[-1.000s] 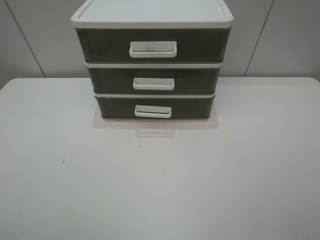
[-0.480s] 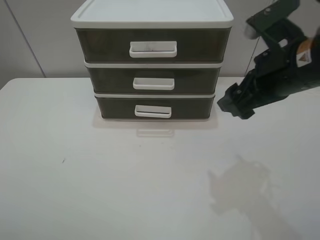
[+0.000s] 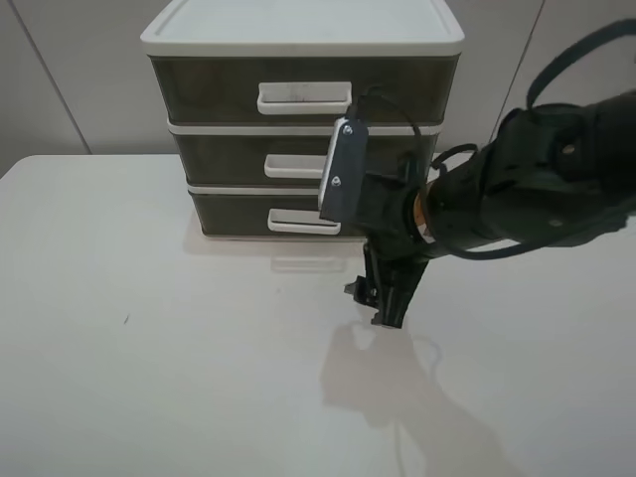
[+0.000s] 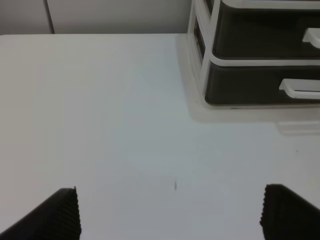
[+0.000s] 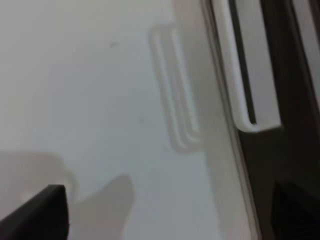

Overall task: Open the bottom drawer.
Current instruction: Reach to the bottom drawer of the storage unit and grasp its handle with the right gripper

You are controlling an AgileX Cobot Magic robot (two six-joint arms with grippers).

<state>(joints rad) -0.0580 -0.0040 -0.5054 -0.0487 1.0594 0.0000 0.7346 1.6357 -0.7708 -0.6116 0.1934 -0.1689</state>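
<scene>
The bottom drawer (image 3: 231, 211) is the lowest smoky brown tier of the three-drawer unit and sits shut. Its small white loop handle (image 3: 296, 221) is partly hidden by my right arm. My right gripper (image 3: 383, 303) reaches across the middle and points down at the table, just in front of and right of that handle. In the right wrist view it (image 5: 167, 215) is open and empty, with the handle (image 5: 245, 65) and drawer front (image 5: 280, 155) beside it. My left gripper (image 4: 172, 215) is open and empty over bare table, away from the drawer (image 4: 250, 85).
The unit stands at the back middle of the white table (image 3: 149, 378), against a grey wall. The middle drawer (image 3: 224, 157) and taller top drawer (image 3: 204, 89) are shut above. A small dark speck (image 3: 125, 319) marks the table on the left.
The right arm came in from the right. It has swung left and down to hover in front of the bottom drawer. The drawers have not moved.
</scene>
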